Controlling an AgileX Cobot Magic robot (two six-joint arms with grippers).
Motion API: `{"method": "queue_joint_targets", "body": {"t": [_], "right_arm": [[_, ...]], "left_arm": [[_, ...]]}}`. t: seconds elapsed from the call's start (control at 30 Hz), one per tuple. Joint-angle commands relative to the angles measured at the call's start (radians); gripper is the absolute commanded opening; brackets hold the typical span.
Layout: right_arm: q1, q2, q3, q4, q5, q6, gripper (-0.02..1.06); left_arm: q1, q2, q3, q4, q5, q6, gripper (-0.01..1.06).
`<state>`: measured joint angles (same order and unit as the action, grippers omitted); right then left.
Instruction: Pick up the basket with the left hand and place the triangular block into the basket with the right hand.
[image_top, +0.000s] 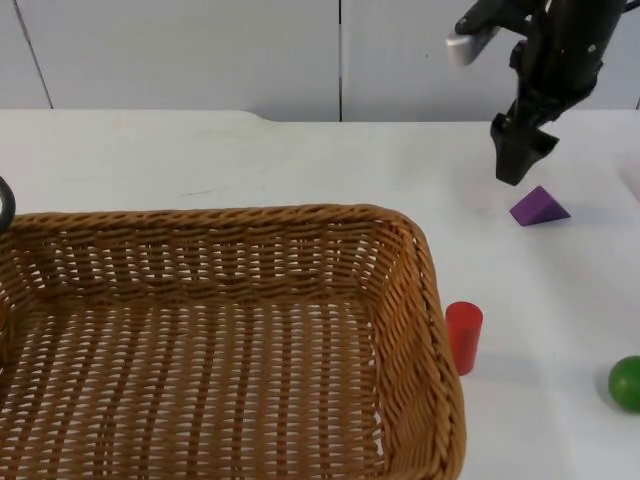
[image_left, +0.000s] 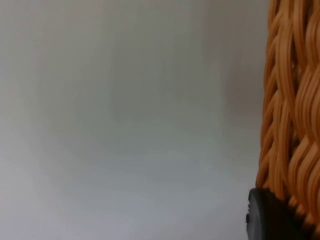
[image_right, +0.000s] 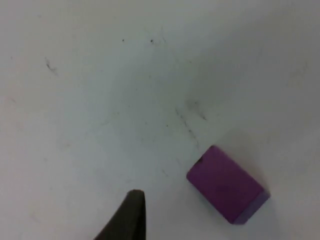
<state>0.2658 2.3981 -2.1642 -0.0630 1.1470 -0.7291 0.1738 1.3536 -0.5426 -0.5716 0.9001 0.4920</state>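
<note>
The wicker basket (image_top: 425, 300) looms large at the near left, apparently raised off the table. My left gripper (image_top: 4, 203) is at the basket's left rim, shut on it. In the left wrist view a black fingertip (image_left: 267, 217) presses against the weave (image_left: 292, 100). The purple triangular block (image_top: 538, 207) lies on the table at the right, clear of the basket. My right gripper (image_top: 520, 165) hangs open just above and to the left of it, holding nothing. In the right wrist view the block (image_right: 227, 184) lies beside one fingertip (image_right: 129, 215), not touching it.
A red cylinder (image_top: 463, 336) stands upright just off the basket's right wall. A green ball (image_top: 627, 382) rests at the table's right edge. The grey partition wall (image_top: 250, 50) closes the back.
</note>
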Motion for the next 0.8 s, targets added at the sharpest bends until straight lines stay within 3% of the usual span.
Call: {"method": "queue_joint_targets", "body": {"t": [0.0,0.3,0.47,0.77], "right_arm": [[-0.014,-0.005,-0.015,-0.002,-0.012,-0.099,1.01],[-0.127,0.014,-0.015,0.153,-0.008,-0.241,1.01],[-0.125,0.061,-0.015,0.17,-0.024,-0.309,0.95],[-0.125,0.128,-0.015,0.128,-0.055,-0.33,0.87]], "left_arm": [[0.002,-0.01,-0.001,-0.032,0.027,0.005,0.0],[0.002,-0.01,-0.001,-0.038,0.029,0.005,0.0],[0.002,-0.01,-0.001,-0.042,0.03,0.005,0.0],[0.002,-0.01,-0.001,-0.042,0.03,0.005,0.0]]}}
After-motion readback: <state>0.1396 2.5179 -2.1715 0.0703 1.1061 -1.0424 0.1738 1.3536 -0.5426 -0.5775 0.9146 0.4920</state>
